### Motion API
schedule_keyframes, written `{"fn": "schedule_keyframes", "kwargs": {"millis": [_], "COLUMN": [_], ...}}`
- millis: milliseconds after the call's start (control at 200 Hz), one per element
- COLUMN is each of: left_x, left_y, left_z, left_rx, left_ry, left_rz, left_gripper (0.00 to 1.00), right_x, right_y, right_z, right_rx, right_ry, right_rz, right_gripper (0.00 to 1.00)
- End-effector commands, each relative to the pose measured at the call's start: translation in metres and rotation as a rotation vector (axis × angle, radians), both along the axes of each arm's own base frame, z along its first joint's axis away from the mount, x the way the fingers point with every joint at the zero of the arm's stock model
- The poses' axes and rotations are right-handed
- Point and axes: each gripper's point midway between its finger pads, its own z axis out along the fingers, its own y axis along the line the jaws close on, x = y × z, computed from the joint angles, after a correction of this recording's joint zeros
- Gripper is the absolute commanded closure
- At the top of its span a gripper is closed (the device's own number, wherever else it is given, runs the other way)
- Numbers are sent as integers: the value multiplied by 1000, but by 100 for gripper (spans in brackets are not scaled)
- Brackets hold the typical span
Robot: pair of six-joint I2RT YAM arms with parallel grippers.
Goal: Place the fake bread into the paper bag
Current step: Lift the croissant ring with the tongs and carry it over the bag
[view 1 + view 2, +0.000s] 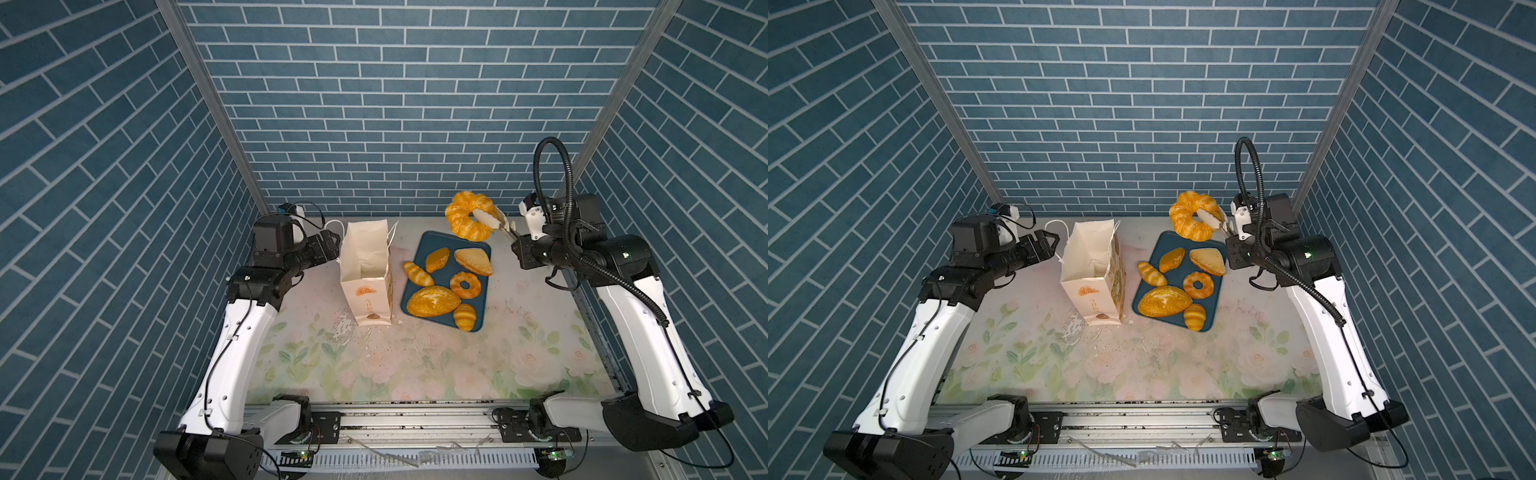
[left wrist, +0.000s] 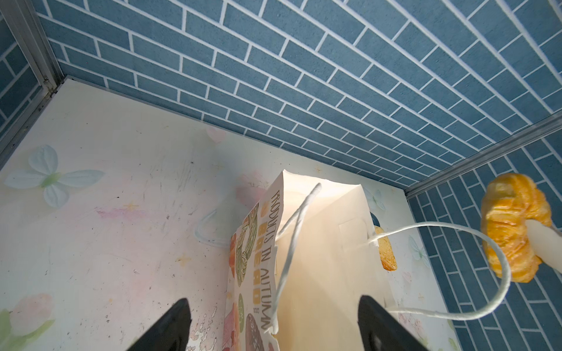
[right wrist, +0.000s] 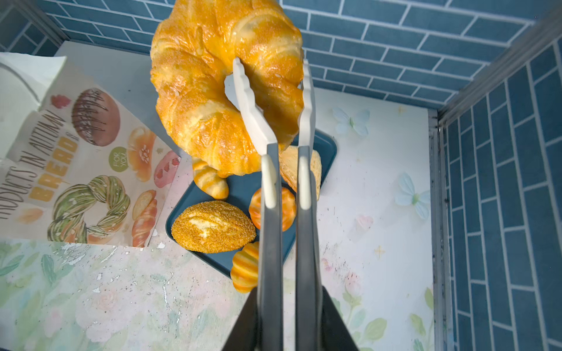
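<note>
Now: twisted ring (image 1: 467, 216) pinched by tongs (image 3: 286, 182), tongs clamped in right gripper (image 3: 289, 319), held high above tray's (image 1: 428, 245) far edge. To be swung over paper bag (image 1: 365, 270) mouth, lowered inside before release. Beside bag, left gripper (image 2: 273, 301) spread apart, empty.

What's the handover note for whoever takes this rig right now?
The left end effector is open and empty, beside the rim of the paper bag.
The right end effector is shut on tongs, which pinch the twisted ring in the air over the far end of the tray.
The bag stands upright and open, with no bread visible inside.
Six more fake bread pieces lie on the tray; one striped roll overhangs its bag-side edge.
Done: ring lifted. Left: all seven into the bag.
</note>
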Motion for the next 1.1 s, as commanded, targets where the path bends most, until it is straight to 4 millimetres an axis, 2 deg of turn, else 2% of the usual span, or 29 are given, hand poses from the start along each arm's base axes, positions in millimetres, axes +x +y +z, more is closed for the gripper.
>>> {"fn": "schedule_keyframes", "kwargs": {"millis": [0, 180, 280, 440, 530, 630, 795, 1095], "left_x": [6, 8, 8, 9, 10, 12, 17, 20], "left_y": [-5, -3, 4, 17, 16, 14, 10, 3], "left_z": [9, 9, 10, 10, 9, 9, 2, -5], "left_rx": [7, 37, 61, 98, 94, 85, 78, 61], "left_ry": [-24, -27, -37, -71, -69, -74, -66, -57], "left_rz": [-7, 19, 67, 150, 152, 147, 129, 99], "left_gripper": [12, 14, 17, 22, 24, 26, 32, 46], "right_x": [23, 31, 31, 26, 22, 13, 7, 7], "right_y": [28, 81, 112, 163, 183, 204, 230, 235], "right_z": [46, 81, 92, 90, 86, 86, 72, 44], "right_rx": [-15, -35, -29, -79, -111, -55, 3, 2], "right_ry": [-173, -286, -335, -374, -385, -370, -317, -257], "right_rz": [87, 220, 295, 414, 450, 502, 558, 557], "right_gripper": [88, 88, 88, 88, 88, 87, 87, 87]}}
